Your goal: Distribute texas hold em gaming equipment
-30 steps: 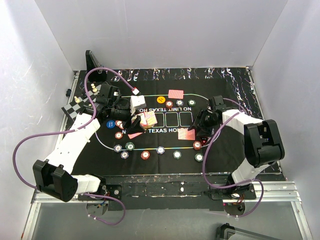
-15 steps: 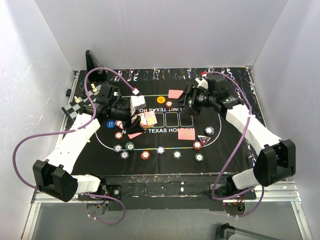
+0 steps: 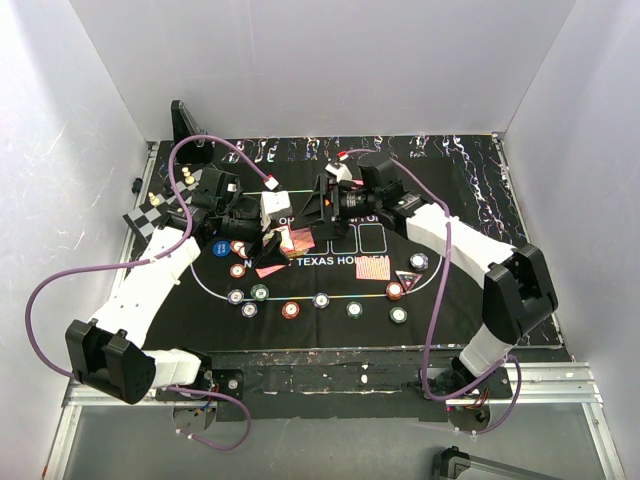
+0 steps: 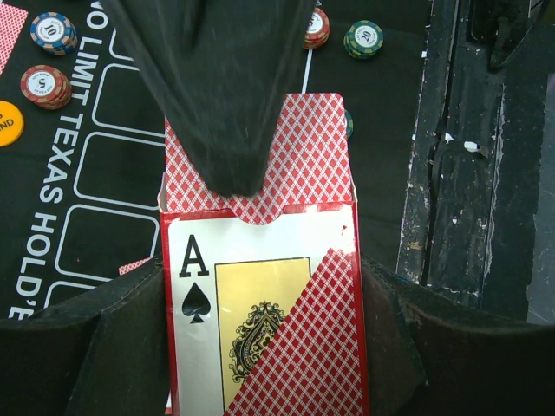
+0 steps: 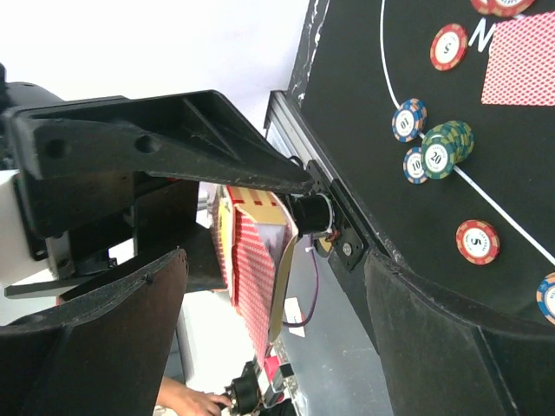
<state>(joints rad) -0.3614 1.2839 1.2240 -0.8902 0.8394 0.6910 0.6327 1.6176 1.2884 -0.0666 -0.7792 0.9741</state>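
Left wrist view: my left gripper (image 4: 260, 299) is clamped on the open card box (image 4: 260, 355), which shows an ace of spades, with red-backed cards (image 4: 303, 147) sticking out of its top. My right gripper (image 5: 273, 277) stands spread wide just in front of that box, holding nothing. Poker chips (image 3: 320, 299) sit along the white line on the black felt (image 3: 460, 190).

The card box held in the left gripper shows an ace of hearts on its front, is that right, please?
Not quite: the card box in the left gripper shows an ace of spades, not hearts. The left wrist view shows the black spade under the A.
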